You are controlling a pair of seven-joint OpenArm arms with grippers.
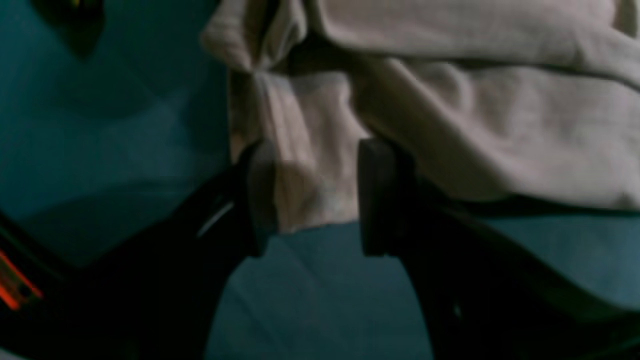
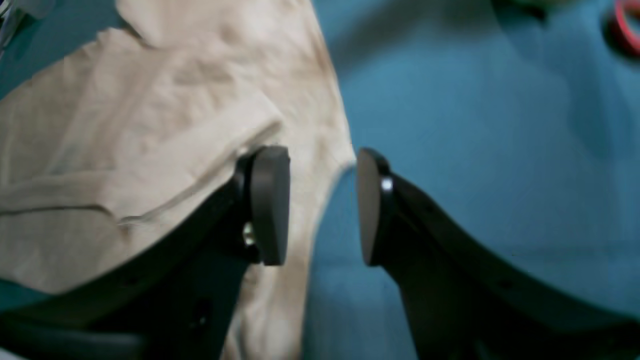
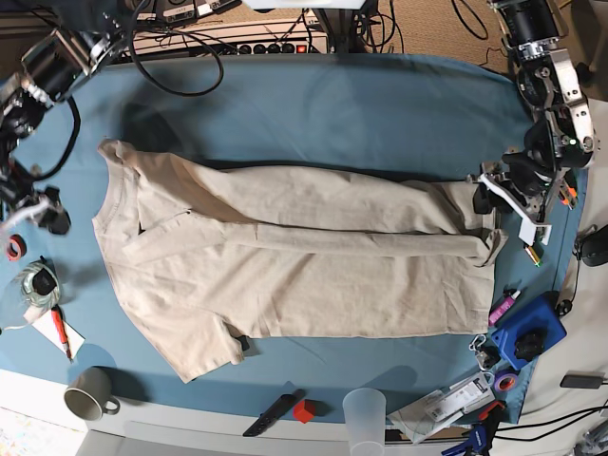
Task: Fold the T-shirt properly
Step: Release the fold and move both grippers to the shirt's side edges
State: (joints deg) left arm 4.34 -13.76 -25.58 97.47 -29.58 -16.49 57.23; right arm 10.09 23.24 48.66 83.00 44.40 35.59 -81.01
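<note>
Left gripper [image 1: 310, 195] jaws apart, straddling T-shirt [image 3: 285, 256] hem | right gripper [image 2: 320, 205] apart, in the air near shirt edge | one lengthwise fold in, rest pending

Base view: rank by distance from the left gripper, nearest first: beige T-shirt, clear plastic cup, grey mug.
1. Beige T-shirt: its hem edge sits at the left gripper, on that view's right.
2. Clear plastic cup: front edge, centre-right.
3. Grey mug: front-left corner.
</note>
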